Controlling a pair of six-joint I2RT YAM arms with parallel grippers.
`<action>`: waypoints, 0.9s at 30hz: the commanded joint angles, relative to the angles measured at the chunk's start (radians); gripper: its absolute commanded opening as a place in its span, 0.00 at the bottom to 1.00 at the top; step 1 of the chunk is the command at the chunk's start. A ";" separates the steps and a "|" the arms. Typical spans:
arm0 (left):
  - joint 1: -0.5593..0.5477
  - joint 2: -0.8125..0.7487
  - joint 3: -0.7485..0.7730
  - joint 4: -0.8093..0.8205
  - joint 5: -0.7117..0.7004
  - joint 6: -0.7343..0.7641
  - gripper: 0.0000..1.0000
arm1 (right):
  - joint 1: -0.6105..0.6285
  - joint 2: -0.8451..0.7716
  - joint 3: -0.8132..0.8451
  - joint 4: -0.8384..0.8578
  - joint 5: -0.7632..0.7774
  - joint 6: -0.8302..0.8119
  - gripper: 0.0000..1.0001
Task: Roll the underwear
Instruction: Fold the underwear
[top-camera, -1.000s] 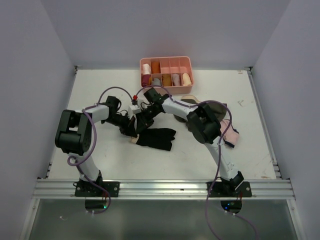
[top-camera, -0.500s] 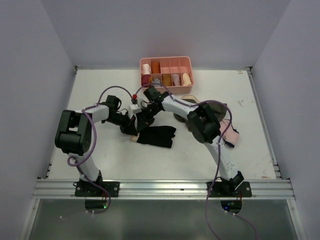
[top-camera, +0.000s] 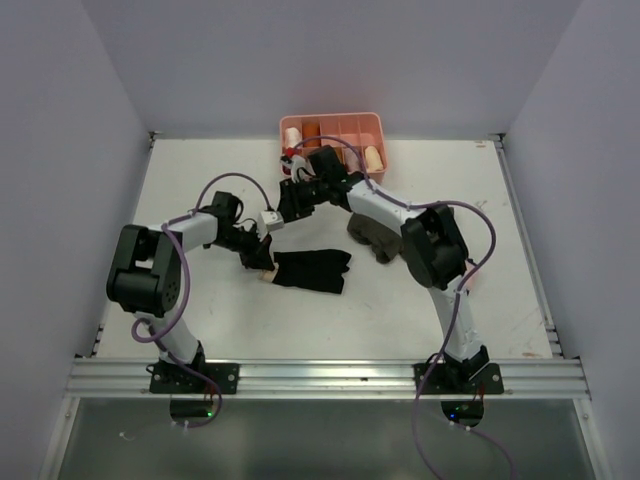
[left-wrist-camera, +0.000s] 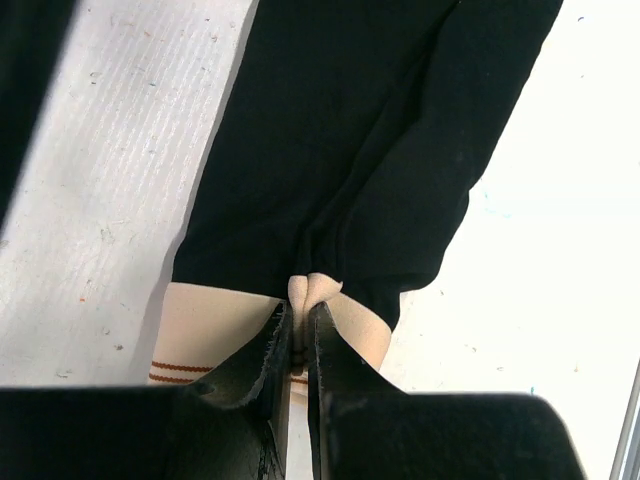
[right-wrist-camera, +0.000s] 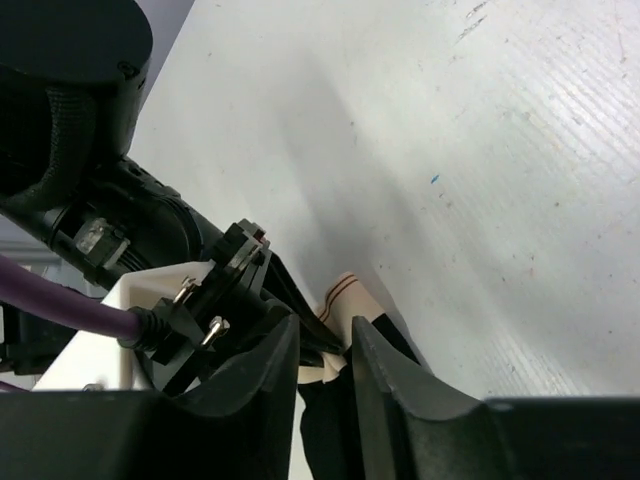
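Observation:
The underwear (top-camera: 312, 271) lies flat on the white table, black with a beige waistband (top-camera: 266, 277) at its left end. My left gripper (top-camera: 262, 262) is shut on a pinched fold of the waistband (left-wrist-camera: 225, 325); in the left wrist view the gripper (left-wrist-camera: 300, 325) has the black cloth (left-wrist-camera: 380, 150) stretching away from it. My right gripper (top-camera: 284, 212) hangs above and behind the left one, open and empty. In the right wrist view, the left gripper and the striped waistband (right-wrist-camera: 345, 292) show through the gap of my right gripper (right-wrist-camera: 325, 345).
A pink divided tray (top-camera: 375, 125) with rolled cloths stands at the back of the table. An olive-brown garment (top-camera: 372, 235) lies right of the underwear, partly under the right arm. The table's side rails run along both edges.
My right gripper has let go of the underwear's left end and risen back toward the tray. The left gripper stays shut on the waistband. The underwear has barely moved.

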 joint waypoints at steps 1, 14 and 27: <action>-0.006 0.038 -0.051 -0.038 -0.195 0.066 0.00 | 0.014 -0.006 -0.032 0.024 -0.042 0.008 0.31; -0.008 0.013 -0.045 -0.078 -0.228 0.113 0.00 | 0.043 0.040 -0.228 0.018 -0.066 -0.017 0.00; -0.008 -0.022 -0.056 -0.115 -0.254 0.251 0.00 | 0.074 -0.076 -0.555 0.378 -0.064 0.394 0.00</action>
